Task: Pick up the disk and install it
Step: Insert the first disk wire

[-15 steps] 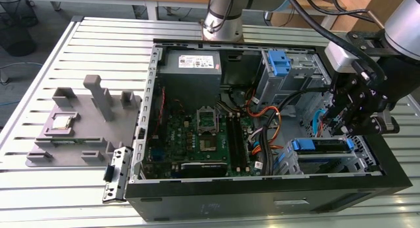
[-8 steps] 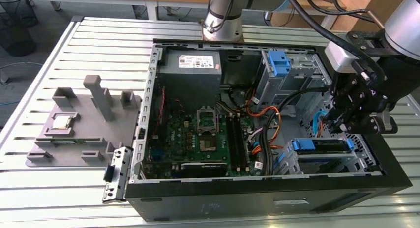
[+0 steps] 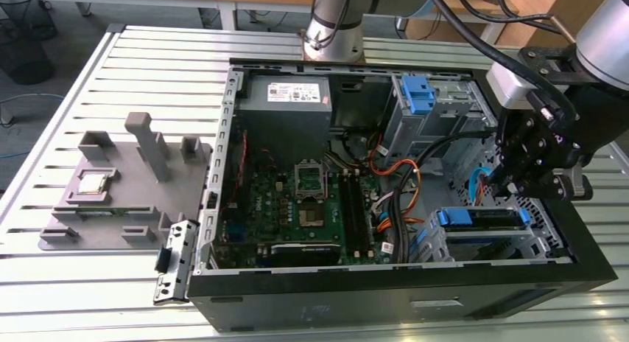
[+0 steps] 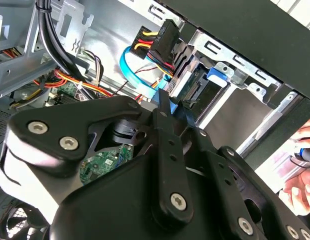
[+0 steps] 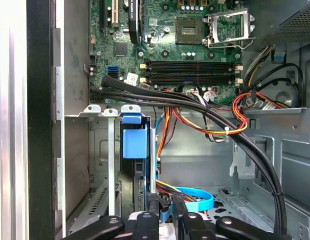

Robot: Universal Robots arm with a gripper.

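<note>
Disk [image 3: 479, 219], blue-bracketed: sits slotted in a drive bay inside the computer case [image 3: 393, 290], at the corner farthest from the case's power-supply box [image 3: 288, 97]; shows edge-on in the first wrist view [image 5: 134, 142].
Claw [image 3: 511, 186]: hangs part shut over the case's open side, close to that bay; fingers [image 5: 146, 222] slightly apart, blue cable [image 5: 197, 197] between.
Motherboard [image 3: 285, 209]: lies on the case floor.
Processor chip [image 3: 93, 182]: rests on the tabletop [image 3: 147, 62] outside the case, on a grey fixture [image 3: 147, 202].

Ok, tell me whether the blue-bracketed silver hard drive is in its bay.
In. The blue-bracketed silver hard drive sits inside the grey metal bay.
</note>
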